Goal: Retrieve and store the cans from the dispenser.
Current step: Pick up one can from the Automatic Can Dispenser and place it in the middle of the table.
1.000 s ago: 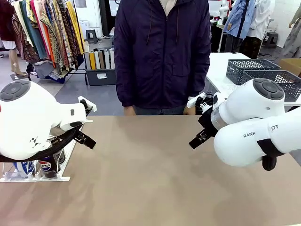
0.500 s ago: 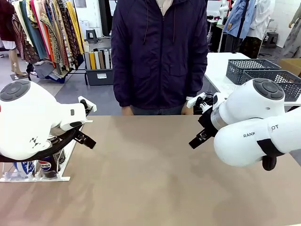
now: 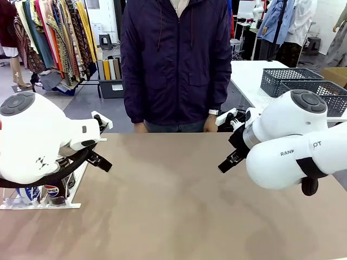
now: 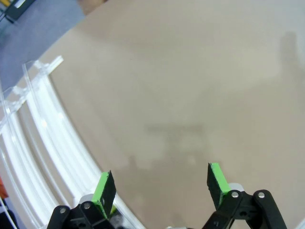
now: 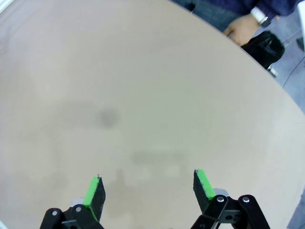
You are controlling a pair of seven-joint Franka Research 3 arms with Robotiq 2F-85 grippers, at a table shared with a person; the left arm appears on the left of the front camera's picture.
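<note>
Jaws apart, empty on left gripper (image 4: 160, 181) and right gripper (image 5: 147, 183); suggest left drops to dispenser (image 3: 40, 206) front, straddling one of the cans (image 3: 51, 190) squarely

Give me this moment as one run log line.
left gripper open, empty, near dispenser | right gripper open, empty, above table | cans in dispenser | person at far side

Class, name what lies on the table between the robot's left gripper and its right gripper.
Nothing: the table between the left gripper and the right gripper is bare, shown in the front view.
</note>
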